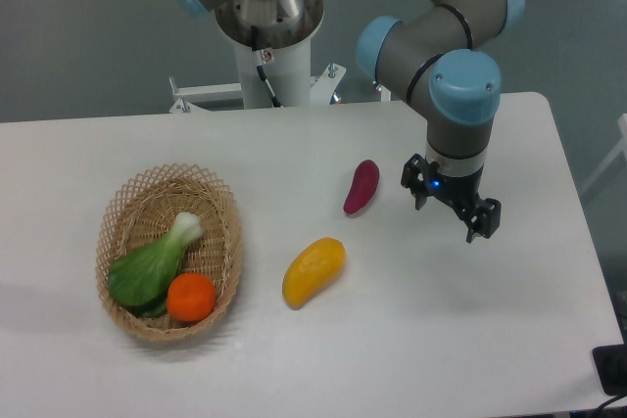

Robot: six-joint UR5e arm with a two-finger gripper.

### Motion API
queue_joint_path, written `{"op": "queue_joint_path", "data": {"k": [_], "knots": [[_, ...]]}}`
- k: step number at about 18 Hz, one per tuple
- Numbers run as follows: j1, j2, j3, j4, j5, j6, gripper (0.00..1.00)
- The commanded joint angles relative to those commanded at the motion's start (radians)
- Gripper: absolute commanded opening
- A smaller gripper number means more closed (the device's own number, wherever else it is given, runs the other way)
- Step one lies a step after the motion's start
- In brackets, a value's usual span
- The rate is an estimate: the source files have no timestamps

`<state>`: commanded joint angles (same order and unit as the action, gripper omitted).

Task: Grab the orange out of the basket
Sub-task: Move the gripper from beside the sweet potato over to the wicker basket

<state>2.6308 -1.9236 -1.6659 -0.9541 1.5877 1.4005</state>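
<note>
The orange (191, 298) is a small round glossy ball lying in the near end of the oval wicker basket (125, 219) at the table's left. A leafy green vegetable (155, 265) lies beside it in the basket, touching it. My gripper (450, 210) hangs over the right part of the table, far from the basket. Its dark fingers point down and stand apart with nothing between them.
A yellow mango-like fruit (313, 270) lies on the table between basket and gripper. A purple eggplant-like piece (361, 187) lies just left of the gripper. The robot's base column (266, 46) stands at the table's far edge.
</note>
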Motion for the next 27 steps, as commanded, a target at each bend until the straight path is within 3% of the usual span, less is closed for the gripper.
{"op": "queue_joint_path", "data": {"k": [15,21,24,27], "knots": [[0.002,0.003,-0.014,0.008,-0.002,-0.009,1.00],[-0.018,0.003,-0.025,0.008,-0.009,-0.169,1.00],[-0.052,0.008,-0.034,0.006,-0.008,-0.181,1.00],[-0.109,0.008,-0.034,0.005,0.001,-0.279,1.00]]}}
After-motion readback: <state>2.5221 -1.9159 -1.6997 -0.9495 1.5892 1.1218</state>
